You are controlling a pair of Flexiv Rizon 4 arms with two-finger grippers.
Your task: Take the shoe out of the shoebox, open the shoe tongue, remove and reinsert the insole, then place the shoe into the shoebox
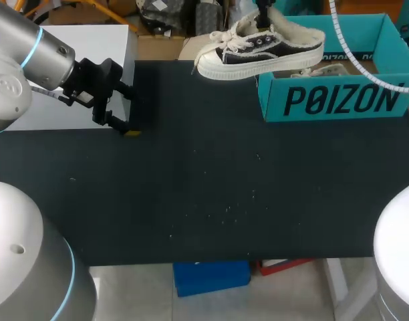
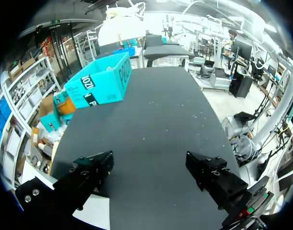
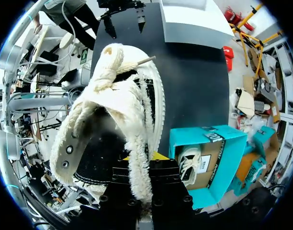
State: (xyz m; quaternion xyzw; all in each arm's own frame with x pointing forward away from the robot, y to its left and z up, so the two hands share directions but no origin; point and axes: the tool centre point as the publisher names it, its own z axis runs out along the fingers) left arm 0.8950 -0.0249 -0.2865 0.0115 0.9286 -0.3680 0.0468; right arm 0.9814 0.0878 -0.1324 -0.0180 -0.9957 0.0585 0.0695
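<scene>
My left gripper (image 1: 123,107) hangs over the far-left part of the table (image 1: 224,194), fingers spread wide, holding and touching nothing. To its right, my right gripper (image 1: 263,19) is clamped on the fleecy collar of the shoe (image 1: 258,52), which is held up off the table at the left corner of the teal shoebox (image 1: 338,100). A second shoe (image 3: 188,165) lies inside the box.

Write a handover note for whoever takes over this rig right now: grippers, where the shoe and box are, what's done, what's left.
Right gripper: jaws shut on the black canvas shoe with white sole and fleece lining, held up by the teal cardboard shoebox.
Left gripper: jaws open, over the left side of the black table.
Done: shoe out of the box.
To do: open tongue, remove and reinsert insole, put shoe back.
A second shoe lies in the box.
</scene>
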